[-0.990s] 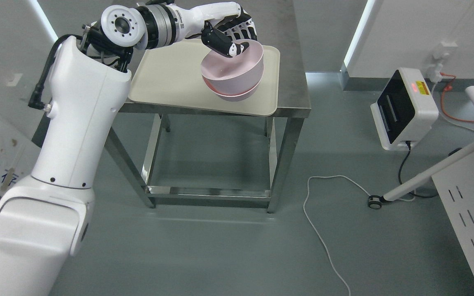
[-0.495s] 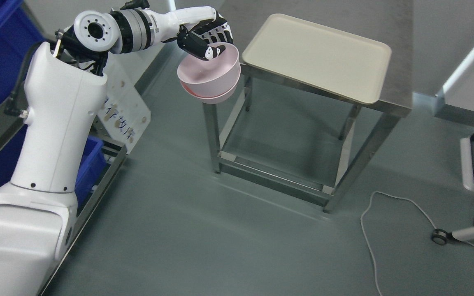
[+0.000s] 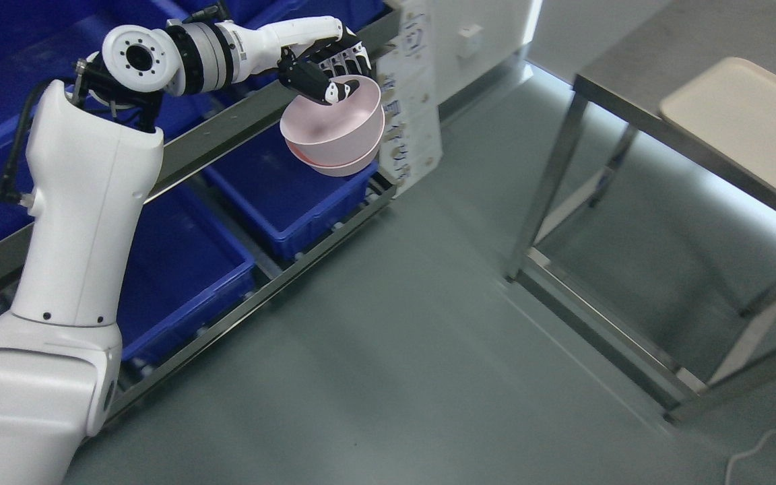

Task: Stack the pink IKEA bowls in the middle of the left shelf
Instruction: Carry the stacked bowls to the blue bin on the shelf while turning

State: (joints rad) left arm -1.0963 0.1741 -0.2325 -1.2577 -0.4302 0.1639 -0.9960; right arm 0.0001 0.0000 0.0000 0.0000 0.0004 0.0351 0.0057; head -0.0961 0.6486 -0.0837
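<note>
Two nested pink plastic bowls (image 3: 334,135) upper centre-left, left hand (image 3: 324,71) fingers curled over their rim, held over blue plastic bins (image 3: 280,195) on metal shelf rack (image 3: 226,135). Grey floor (image 3: 388,350); steel table (image 3: 630,114) with beige tray (image 3: 745,128) upper right.

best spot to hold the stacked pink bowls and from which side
By the rim, from the side: thumb inside, fingers down the outer wall. The pink bowls sit nested and open upward, so the rim is the only thin edge. The left hand pinches the far rim exactly this way.
</note>
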